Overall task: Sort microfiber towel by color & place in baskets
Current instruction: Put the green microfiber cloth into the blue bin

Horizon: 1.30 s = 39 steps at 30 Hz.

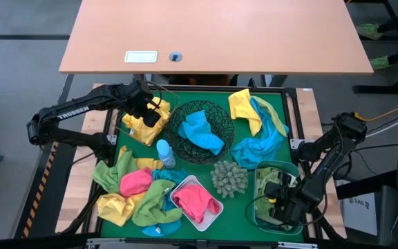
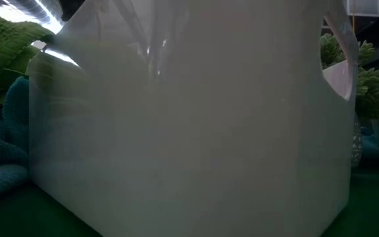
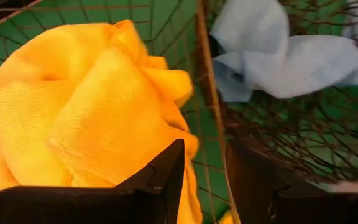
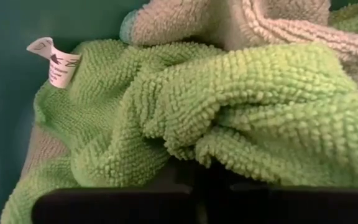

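Note:
My right gripper (image 1: pixel 276 198) reaches down into the translucent blue tub (image 1: pixel 258 185) at the near right, shut on a lime green towel (image 4: pixel 241 106) that lies bunched inside. My left gripper (image 3: pixel 205 180) hovers open at the far left, over the wire basket's edge (image 3: pixel 207 93) beside a yellow towel (image 3: pixel 92 106) lying in that basket. The black mesh bowl (image 1: pixel 178 114) holds a blue towel (image 1: pixel 200 130). A pink towel (image 1: pixel 193 200) fills the white tub (image 1: pixel 216 216). Loose green, pink and yellow towels (image 1: pixel 135 183) are heaped at the near left. My right gripper comes at the lime green towel from above, pointing steeply down. A bunched fold (image 4: pixel 197 152) runs in between the shut fingers; the picture's lower edge and the fingers hide the exact place. The rest of the towel lies slack in the tub.
A spiky grey-green ball (image 1: pixel 229 178) sits between the white tub and the blue tub. A small blue bottle (image 1: pixel 165 153) stands by the mesh bowl. More yellow (image 1: pixel 244 107) and blue towels (image 1: pixel 261 145) lie at the far right. The white tub (image 2: pixel 189 131) fills the low view.

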Each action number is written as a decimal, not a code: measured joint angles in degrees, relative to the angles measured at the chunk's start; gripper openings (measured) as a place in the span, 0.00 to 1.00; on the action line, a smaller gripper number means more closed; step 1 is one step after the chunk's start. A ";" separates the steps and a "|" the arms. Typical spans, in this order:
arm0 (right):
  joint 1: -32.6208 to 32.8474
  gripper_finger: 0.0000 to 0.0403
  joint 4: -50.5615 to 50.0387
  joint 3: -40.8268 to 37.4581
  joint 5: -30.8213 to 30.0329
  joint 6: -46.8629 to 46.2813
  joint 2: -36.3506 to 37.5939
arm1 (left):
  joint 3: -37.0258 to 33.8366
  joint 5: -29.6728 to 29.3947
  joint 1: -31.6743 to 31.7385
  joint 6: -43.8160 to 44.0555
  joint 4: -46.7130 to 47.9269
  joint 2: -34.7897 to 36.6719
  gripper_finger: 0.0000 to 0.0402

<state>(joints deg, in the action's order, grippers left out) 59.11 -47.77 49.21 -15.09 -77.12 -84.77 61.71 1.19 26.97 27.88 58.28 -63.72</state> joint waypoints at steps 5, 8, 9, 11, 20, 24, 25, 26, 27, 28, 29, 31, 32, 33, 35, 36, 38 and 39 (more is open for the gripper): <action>0.01 0.02 0.01 -0.07 -0.41 0.02 0.02 | 0.00 2.30 -3.25 0.37 -0.02 3.94 0.28; 0.07 0.02 0.11 -0.11 -0.41 0.02 0.02 | 0.00 5.10 -6.11 2.63 -0.02 6.40 0.28; 0.07 0.02 0.11 -0.11 -0.41 0.02 0.02 | 0.00 5.92 -7.25 3.58 -0.04 7.02 0.28; 0.07 0.04 0.20 -0.11 -0.39 0.02 0.02 | 0.00 7.42 -9.58 5.63 -0.02 8.19 0.28; 0.11 0.32 0.95 0.79 -0.26 0.06 -0.13 | 0.00 12.49 -21.03 14.19 -0.03 10.95 0.28; 0.09 0.44 -0.98 3.02 0.34 0.68 -0.22 | 0.00 12.27 -26.23 16.93 -0.04 10.92 0.28; 0.09 0.45 -1.38 3.70 0.71 1.17 -0.22 | 0.00 11.91 -27.49 17.36 -0.05 10.90 0.28; 0.09 0.46 -1.94 4.46 1.13 1.75 -0.22 | 0.00 11.71 -28.70 18.24 -0.06 10.88 0.28; 0.09 0.47 -2.65 5.31 1.75 2.70 -0.22 | 0.00 11.55 -29.84 19.03 -0.06 10.86 0.28; 0.09 0.48 -3.37 6.12 2.36 3.38 -0.22 | 0.00 11.45 -30.94 19.92 -0.08 10.86 0.28; 0.11 0.48 -4.15 6.96 2.77 3.84 -0.22 | 0.00 11.41 -32.03 20.44 -0.06 10.86 0.28; 0.11 0.48 -5.60 8.46 2.86 3.93 -0.22 | 0.00 11.39 -34.16 21.82 -0.08 10.86 0.28; 0.09 0.48 -6.45 9.26 2.88 3.93 -0.22 | 0.00 11.39 -35.20 22.60 -0.10 10.86 0.28; 0.09 0.49 -7.23 10.04 2.86 3.96 -0.22 | 0.00 11.25 -36.18 23.17 -0.11 10.86 0.28; 0.11 0.49 -8.90 11.51 2.86 3.96 -0.22 | 0.00 9.92 -38.24 24.49 -0.49 10.86 0.28; 0.11 0.49 -9.70 12.22 2.84 3.96 -0.22 | 0.00 8.95 -39.29 25.06 -0.85 10.86 0.28; 0.11 0.49 -11.45 13.61 2.81 3.96 -0.22 | 0.00 7.16 -41.36 26.09 -1.38 10.84 0.28; 0.11 0.49 -12.20 14.33 2.78 3.98 -0.21 | 0.00 6.32 -42.39 26.50 -1.54 10.84 0.28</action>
<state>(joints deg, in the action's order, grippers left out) 59.22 -59.96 63.54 -12.32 -73.14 -84.98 61.71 7.51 -15.42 54.38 56.74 -52.88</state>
